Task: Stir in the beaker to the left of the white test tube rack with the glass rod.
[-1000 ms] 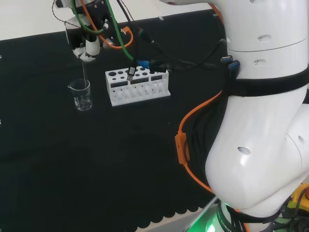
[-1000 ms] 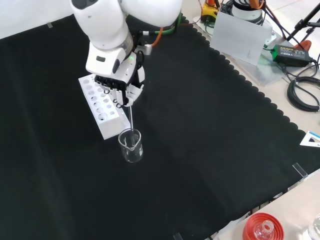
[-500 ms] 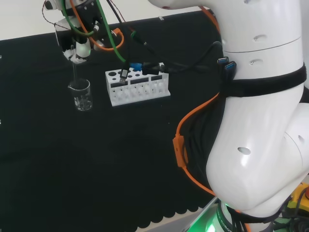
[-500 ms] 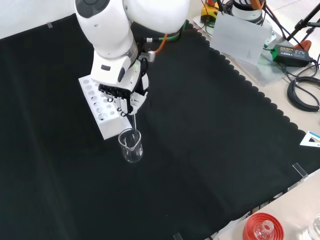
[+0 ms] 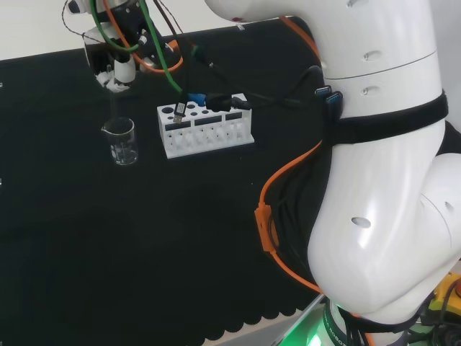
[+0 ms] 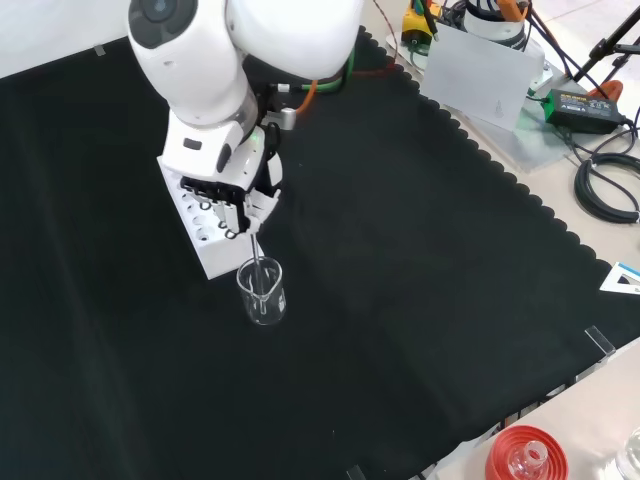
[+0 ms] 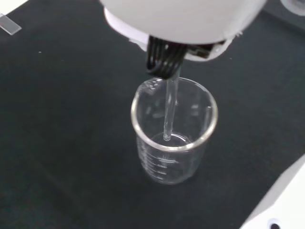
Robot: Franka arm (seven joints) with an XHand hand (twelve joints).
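The robot's hand [image 6: 236,196], fingers curled round the upper end of a glass rod [image 6: 257,262], hangs just above a clear beaker [image 6: 262,292] on the black-clothed tabletop [image 6: 420,300]. The rod drops from the hand into the beaker's mouth; in the wrist view its lower tip [image 7: 167,137] sits inside the rim, well down in the beaker, though whether it touches the glass cannot be told. No liquid is plainly visible in the vessel.

The pick-up and the placing of the rod look done, and the job appears to be in its stirring phase, with the rod already within the beaker. What is left, by this evidence, is to carry the stirring through and lift the rod clear.

The white test tube rack [image 5: 205,130] stands just beside the beaker, on its right in the head view and behind it, partly under the hand, in the front view, near enough that a wide sweep could risk knocking it.
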